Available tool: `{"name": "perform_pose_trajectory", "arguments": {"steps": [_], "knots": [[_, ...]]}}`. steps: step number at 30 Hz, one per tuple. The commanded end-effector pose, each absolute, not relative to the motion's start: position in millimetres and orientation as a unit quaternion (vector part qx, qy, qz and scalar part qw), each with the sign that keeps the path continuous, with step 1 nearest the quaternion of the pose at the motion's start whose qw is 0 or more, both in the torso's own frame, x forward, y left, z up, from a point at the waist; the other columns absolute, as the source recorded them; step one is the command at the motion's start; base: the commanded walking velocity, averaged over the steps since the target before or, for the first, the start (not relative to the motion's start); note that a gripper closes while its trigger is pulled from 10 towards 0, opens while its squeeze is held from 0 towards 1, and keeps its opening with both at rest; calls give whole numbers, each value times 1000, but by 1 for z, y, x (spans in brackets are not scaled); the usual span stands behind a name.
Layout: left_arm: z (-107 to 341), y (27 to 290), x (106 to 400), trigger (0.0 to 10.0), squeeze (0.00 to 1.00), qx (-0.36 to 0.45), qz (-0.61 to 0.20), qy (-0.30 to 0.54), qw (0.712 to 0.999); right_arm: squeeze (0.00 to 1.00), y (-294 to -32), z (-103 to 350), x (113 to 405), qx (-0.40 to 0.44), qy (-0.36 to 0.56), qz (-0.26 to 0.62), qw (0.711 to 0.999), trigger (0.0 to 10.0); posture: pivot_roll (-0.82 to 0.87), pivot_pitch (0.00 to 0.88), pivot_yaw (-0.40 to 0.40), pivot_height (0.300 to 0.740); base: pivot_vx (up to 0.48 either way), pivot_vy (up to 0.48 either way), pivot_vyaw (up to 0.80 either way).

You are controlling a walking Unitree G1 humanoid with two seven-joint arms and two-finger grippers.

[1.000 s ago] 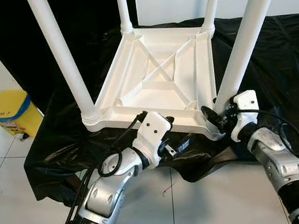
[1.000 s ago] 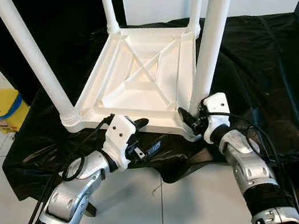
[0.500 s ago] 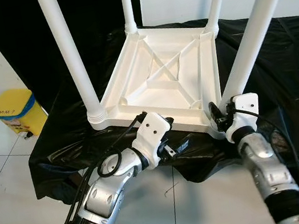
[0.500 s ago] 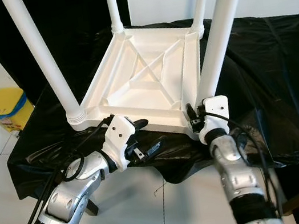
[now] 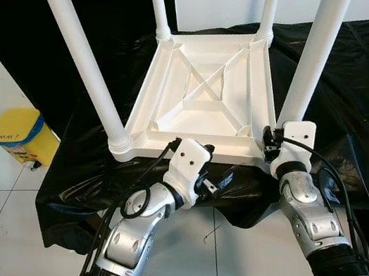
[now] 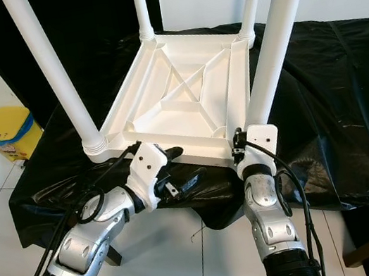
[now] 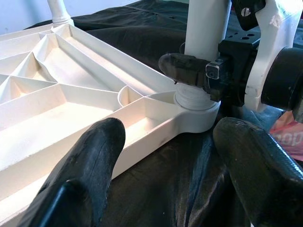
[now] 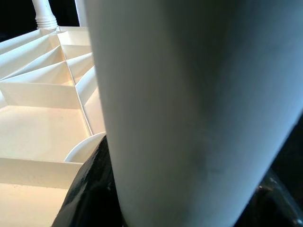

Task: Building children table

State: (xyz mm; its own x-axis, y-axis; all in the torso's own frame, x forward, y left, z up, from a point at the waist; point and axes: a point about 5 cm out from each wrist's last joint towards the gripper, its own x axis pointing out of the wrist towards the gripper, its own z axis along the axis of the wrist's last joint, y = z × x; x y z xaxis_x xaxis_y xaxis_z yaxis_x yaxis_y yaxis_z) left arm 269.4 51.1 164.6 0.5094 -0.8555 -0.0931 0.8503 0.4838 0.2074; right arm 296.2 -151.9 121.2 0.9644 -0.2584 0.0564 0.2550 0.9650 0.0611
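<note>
Four white legs [image 5: 90,76] standing up from upturned table top [image 5: 199,99] on black sheet [image 5: 351,108], right gripper [image 5: 272,145] clamping near-right leg [image 5: 320,35] at its base, left gripper [image 7: 165,156] hovering spread wide and empty at near edge.

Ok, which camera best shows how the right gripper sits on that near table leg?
The left wrist view: the right gripper has a black finger wrapped around the near leg just above its socket. The eye views show its white wrist housing at the leg's base; the right wrist view mostly shows the leg close up.
</note>
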Motion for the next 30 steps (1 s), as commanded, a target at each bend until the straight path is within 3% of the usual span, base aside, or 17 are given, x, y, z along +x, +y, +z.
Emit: {"name": "perform_pose_trajectory", "arguments": {"steps": [1, 8, 9, 11, 12, 26, 27, 30], "knots": [[163, 47, 264, 10000, 0, 118, -534, -5, 837, 0, -157, 98, 287, 17, 23, -150, 988, 10000, 18, 65, -41, 740, 0, 0, 0], [163, 47, 264, 10000, 0, 117, -533, -5, 838, 0, -155, 101, 286, 15, 11, -136, 991, 10000, 12, 69, -44, 740, 0, 0, 0], [162, 47, 263, 10000, 0, 116, -533, -5, 838, 278, -157, 106, 287, 17, -2, -120, 993, 10000, 11, 72, -45, 740, 0, 0, 0], [162, 46, 263, 10000, 0, 115, -533, -5, 838, 278, -159, 107, 287, 17, -6, -115, 993, 10000, 11, 72, -45, 740, 0, 0, 0], [162, 46, 263, 10000, 0, 114, -532, -5, 839, 1000, -160, 109, 287, 19, -12, -105, 994, 10000, 11, 72, -45, 740, 0, 0, 0], [164, 50, 267, 10000, 0, 114, -521, -9, 846, 1000, -180, 119, 277, -1, -42, -11, 999, 10000, 3, 80, -40, 740, 0, 0, 0], [165, 51, 268, 10000, 0, 115, -519, -10, 847, 0, -180, 120, 274, -3, -46, -6, 999, 10000, 0, 85, -39, 740, 0, 0, 0], [166, 52, 269, 10000, 0, 118, -517, -13, 848, 0, -180, 121, 271, -4, -51, 0, 999, 10000, 0, 85, -39, 740, 0, 0, 0]]}}
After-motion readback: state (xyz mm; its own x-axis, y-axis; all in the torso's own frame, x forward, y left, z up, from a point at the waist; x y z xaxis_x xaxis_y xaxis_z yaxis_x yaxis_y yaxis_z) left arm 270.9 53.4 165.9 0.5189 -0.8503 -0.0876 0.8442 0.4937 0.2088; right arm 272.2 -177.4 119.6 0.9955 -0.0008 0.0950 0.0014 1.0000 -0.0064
